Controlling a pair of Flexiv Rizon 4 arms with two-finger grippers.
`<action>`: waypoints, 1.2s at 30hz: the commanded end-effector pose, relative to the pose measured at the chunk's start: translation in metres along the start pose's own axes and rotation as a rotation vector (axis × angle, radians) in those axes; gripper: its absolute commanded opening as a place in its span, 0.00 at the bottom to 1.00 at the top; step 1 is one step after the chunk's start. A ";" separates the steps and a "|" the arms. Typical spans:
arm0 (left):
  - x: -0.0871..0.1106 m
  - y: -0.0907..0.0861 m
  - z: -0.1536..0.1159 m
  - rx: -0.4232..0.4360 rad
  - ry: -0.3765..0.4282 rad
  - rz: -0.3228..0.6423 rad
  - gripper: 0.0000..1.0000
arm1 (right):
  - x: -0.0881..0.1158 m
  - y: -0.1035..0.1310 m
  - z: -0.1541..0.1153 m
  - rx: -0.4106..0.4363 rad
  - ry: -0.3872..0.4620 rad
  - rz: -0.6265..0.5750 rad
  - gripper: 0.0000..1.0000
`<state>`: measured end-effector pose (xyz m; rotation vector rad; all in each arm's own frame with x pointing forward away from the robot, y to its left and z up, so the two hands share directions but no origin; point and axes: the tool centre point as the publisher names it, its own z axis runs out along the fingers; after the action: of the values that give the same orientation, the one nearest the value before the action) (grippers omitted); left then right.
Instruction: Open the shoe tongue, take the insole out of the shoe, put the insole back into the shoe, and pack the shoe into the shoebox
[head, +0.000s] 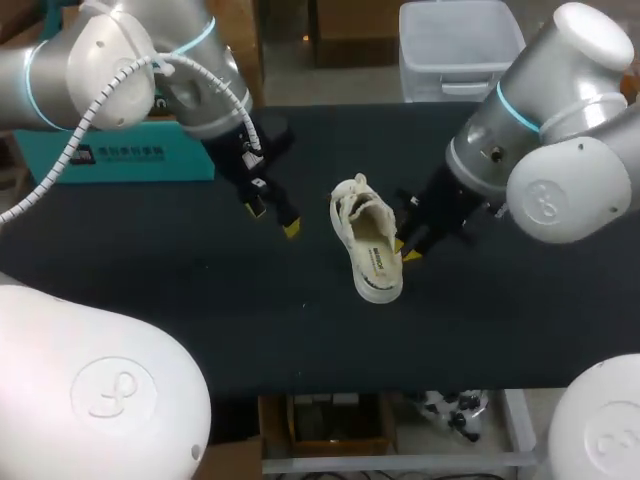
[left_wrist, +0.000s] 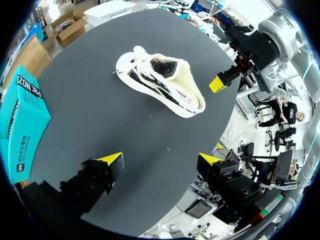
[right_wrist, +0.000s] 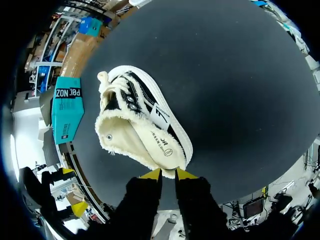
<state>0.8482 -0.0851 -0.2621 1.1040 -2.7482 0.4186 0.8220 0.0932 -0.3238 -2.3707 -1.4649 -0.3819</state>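
Left end effector (head: 273, 220) spread wide, right end effector (right_wrist: 168, 174) pinched

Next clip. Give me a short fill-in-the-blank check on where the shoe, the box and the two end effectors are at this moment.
1. The left end effector has its fingers ___, with nothing between them.
2. The shoe rests on the table, nearest the ___ end effector.
3. The insole is ___ the shoe.
4. The teal shoebox lies on the ___ arm's side of the table.

Missing words: open; right; inside; left
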 end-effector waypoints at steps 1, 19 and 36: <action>0.006 0.002 -0.003 0.000 -0.035 -0.015 1.00 | -0.001 0.004 -0.033 0.064 0.000 -0.003 1.00; 0.011 -0.016 0.009 -0.017 -0.158 -0.242 1.00 | -0.013 0.018 -0.039 0.019 -0.070 -0.282 1.00; 0.030 -0.032 0.047 0.017 -0.213 -0.433 1.00 | -0.044 0.044 -0.063 0.063 -0.094 -0.574 1.00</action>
<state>0.8488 -0.1306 -0.2839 1.7388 -2.5554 0.2906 0.8351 0.0128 -0.2954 -1.9223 -2.1610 -0.3751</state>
